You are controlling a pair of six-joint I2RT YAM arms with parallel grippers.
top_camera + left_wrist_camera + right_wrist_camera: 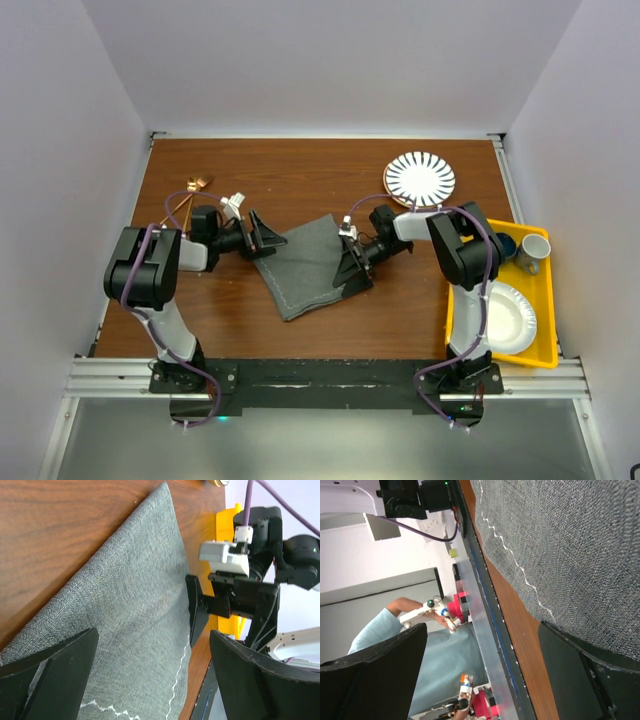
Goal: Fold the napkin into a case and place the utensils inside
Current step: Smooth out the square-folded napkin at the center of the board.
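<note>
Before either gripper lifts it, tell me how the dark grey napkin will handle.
The napkin lies flat as thin woven cloth, so it will probably hang limp from any lifted edge. Its coarse weave should hold in a pinch rather than slip. Pushed along the wooden table, it may well bunch or wrinkle instead of sliding whole.

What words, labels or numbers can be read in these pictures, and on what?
None can be read.
The napkin, striped plate, yellow tray and mug carry no print.
The white block on the right arm's wrist shows no legible label.
A small yellowish patch in the background of the right wrist view is too blurred to tell.
</note>
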